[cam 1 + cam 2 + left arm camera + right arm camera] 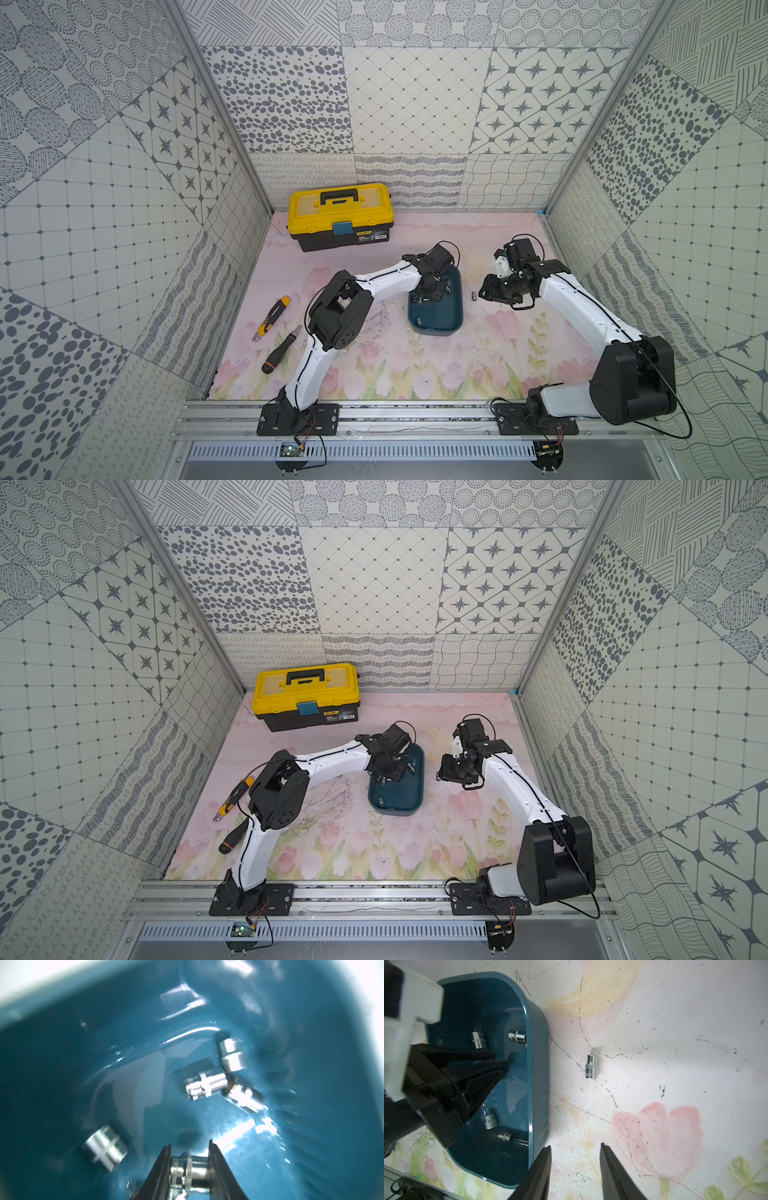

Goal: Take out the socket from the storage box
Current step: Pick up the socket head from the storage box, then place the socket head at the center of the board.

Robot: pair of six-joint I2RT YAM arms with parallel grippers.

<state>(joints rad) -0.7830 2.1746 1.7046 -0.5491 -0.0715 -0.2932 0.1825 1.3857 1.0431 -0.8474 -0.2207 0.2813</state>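
Observation:
The dark teal storage box (442,322) (401,798) lies mid-table on the flowered mat. Inside it, my left gripper (190,1145) (428,296) is shut on a chrome socket (190,1172), held crosswise between the two black fingers. Several more sockets lie loose on the box floor (105,1147) (205,1083) (479,1040) (490,1121). My right gripper (575,1145) (484,291) hangs open over the mat just outside the box wall (538,1064), with nothing between its fingers. One socket (591,1067) (474,296) lies on the mat beyond its tips.
A yellow-lidded black toolbox (340,214) stands at the back left. A yellow-black utility knife (272,318) and a black screwdriver (280,349) lie on the mat at the left. Patterned walls close in three sides.

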